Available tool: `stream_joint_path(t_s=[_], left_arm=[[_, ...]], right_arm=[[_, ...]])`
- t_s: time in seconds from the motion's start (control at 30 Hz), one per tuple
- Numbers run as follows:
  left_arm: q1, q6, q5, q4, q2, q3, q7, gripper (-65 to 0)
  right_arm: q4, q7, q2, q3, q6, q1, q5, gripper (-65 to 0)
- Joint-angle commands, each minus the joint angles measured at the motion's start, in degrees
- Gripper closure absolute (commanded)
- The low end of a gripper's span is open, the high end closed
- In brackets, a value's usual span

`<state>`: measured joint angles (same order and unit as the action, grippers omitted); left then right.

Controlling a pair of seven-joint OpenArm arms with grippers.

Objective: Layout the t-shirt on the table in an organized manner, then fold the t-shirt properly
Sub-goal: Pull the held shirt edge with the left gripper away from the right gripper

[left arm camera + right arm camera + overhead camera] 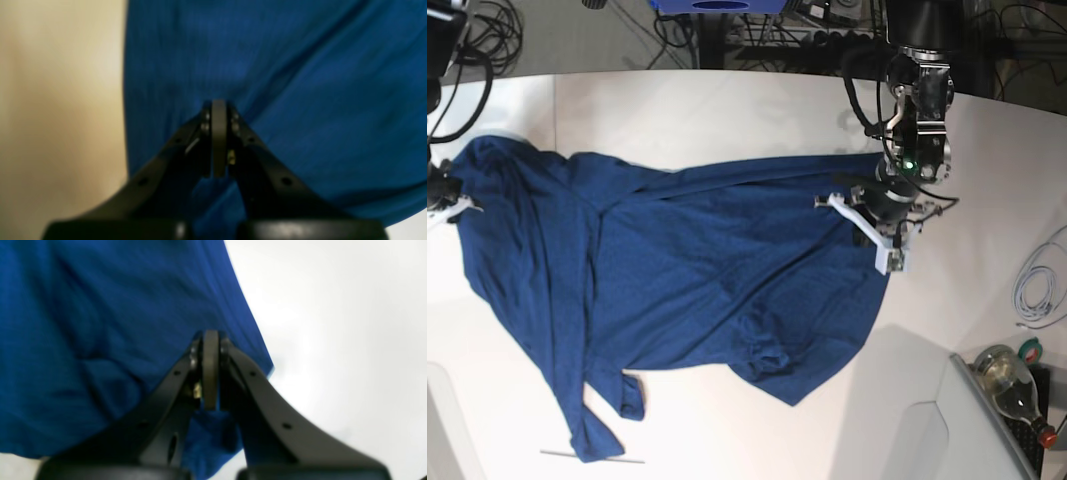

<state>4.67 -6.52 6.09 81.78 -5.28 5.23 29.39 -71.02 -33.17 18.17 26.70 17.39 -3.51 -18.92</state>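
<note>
The base view looked down from overhead onto the whole surface (727, 110), far enough back to take in both arms. Each wrist view sat just behind its own end effector, facing forward along the fingers, so close that the picture was blurred. The left wrist view saw the left end effector (218, 106) against the t-shirt (283, 83); the right wrist view saw the right end effector (210, 336). All three shared that blue cloth.

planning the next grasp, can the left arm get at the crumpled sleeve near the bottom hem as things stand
Probably not right away: the left gripper is shut over the t-shirt. The crumpled sleeve lies uncovered on the table, so the way looks free after opening.
</note>
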Motion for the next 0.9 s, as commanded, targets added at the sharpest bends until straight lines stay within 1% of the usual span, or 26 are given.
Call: stream_joint_path(t_s=[0.0,0.1,0.17,0.23,0.3,0.33,0.37,0.4,0.47,0.5,0.53,0.6,0.63,0.67,0.7,0.73,0.8,0.87], left_arm=[[0.1,-0.2,0.0,3.7,-0.6,1.3,-1.3,0.0],[4.4,-0.4,0.1,11.6,-0.1,6.3,1.3,0.0],[9.2,-0.6,0.6,16.3,0.0,9.1,2.4,0.0],[15.1,-0.6,5.3,18.9,0.0,12.4,2.0,0.0],[19.1,-0.7,14.3,18.3,-0.2,17.0,1.1,0.0],[21.0,-1.8,19.1,16.6,-0.6,18.9,-0.7,0.0],[23.0,-4.0,23.6,14.6,-1.0,20.4,-3.1,0.0],[24.5,-6.5,26.6,12.9,-1.5,21.4,-5.4,0.0],[26.6,-12.0,29.3,9.3,-2.0,22.2,-9.9,0.0],[27.1,-14.2,29.3,7.8,-1.8,22.4,-11.5,-6.7],[27.3,-15.9,29.3,6.3,-1.7,22.2,-12.4,-18.1],[27.3,-18.2,29.4,3.4,-1.7,22.1,-12.7,-39.3],[27.2,-19.2,29.3,1.8,-1.7,22.3,-13.0,-47.9],[27.0,-19.9,29.4,0.4,-1.6,22.6,-13.0,-52.8],[26.0,-20.8,29.4,-0.9,-1.6,22.7,-13.0,-54.3],[25.1,-21.6,29.4,-2.3,-1.6,22.7,-13.0,-52.3],[23.4,-22.6,29.4,-4.6,-1.6,22.6,-13.0,-46.2],[22.0,-23.0,29.3,-6.6,-1.6,22.2,-13.0,-39.0]], right_arm=[[-4.4,0.6,0.9,0.2,0.3,-1.1,-0.7,-0.8],[-14.6,0.6,-1.2,0.3,0.3,-5.8,-0.7,-0.8],[-19.8,0.4,-2.3,0.3,0.3,-9.0,-0.7,-0.8],[-22.3,0.7,-3.1,0.3,0.3,-11.5,-0.7,-0.8],[-22.5,0.7,-3.4,0.3,0.5,-12.7,-0.7,-0.8],[-22.4,0.7,-3.5,0.3,0.7,-12.9,-0.7,-0.8],[-22.2,0.7,-3.9,0.3,0.8,-13.4,-0.7,-0.8],[-21.9,0.7,-4.2,0.3,0.8,-13.7,-0.7,-0.8],[-21.2,0.7,-4.3,0.3,0.8,-13.7,-0.7,-0.8],[-20.9,0.7,-4.3,0.2,0.8,-13.7,-0.7,-0.8],[-20.8,0.7,-4.3,0.2,0.8,-13.7,-0.7,-0.8],[-20.7,0.7,-4.4,0.0,0.8,-13.7,-0.7,-0.8],[-20.7,0.7,-4.4,0.0,0.8,-13.7,-0.7,-0.8],[-20.7,0.7,-4.4,0.0,0.8,-13.7,-0.7,-0.8],[-20.6,0.7,-4.4,0.0,0.8,-13.7,-0.7,-0.8],[-20.6,0.7,-4.4,0.0,0.9,-13.7,-0.7,-0.8],[-20.5,0.7,-4.4,0.0,0.9,-13.7,-0.7,-0.8],[-20.5,0.7,-4.4,0.1,0.9,-13.7,-0.7,-0.8]])
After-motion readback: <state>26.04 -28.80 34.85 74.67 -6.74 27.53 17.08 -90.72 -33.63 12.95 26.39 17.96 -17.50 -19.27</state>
